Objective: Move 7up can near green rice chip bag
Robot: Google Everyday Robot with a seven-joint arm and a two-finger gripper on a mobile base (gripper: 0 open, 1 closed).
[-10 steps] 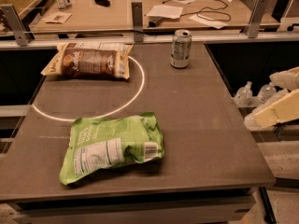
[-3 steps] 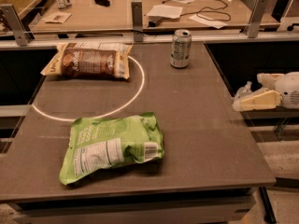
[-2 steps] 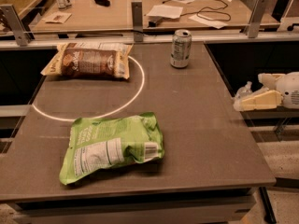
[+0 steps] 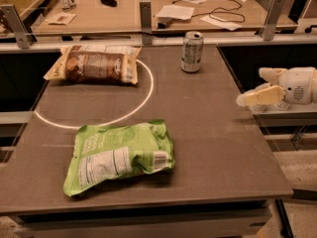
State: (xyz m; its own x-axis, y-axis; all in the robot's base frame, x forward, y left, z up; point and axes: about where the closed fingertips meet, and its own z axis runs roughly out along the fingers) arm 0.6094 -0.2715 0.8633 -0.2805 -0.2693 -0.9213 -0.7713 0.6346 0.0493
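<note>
The 7up can point(image 4: 191, 51) stands upright at the far middle of the dark table, just right of a white circle marked on it. The green rice chip bag point(image 4: 118, 155) lies flat near the front left, white nutrition panel up. My gripper point(image 4: 252, 86) hangs off the table's right edge, level with the table's middle. Its cream fingers point(image 4: 261, 95) point left toward the table. It is open and empty. It is right of and nearer than the can, and touches nothing.
A brown-and-cream snack bag point(image 4: 95, 65) lies at the far left, across the white circle point(image 4: 141, 107). Beyond a metal rail point(image 4: 145, 15) is a wooden desk point(image 4: 124, 11) with papers and cables. The table's right edge point(image 4: 247, 123) is just under the gripper.
The gripper has moved left and down toward the table's right edge. The can and both bags have not moved.
</note>
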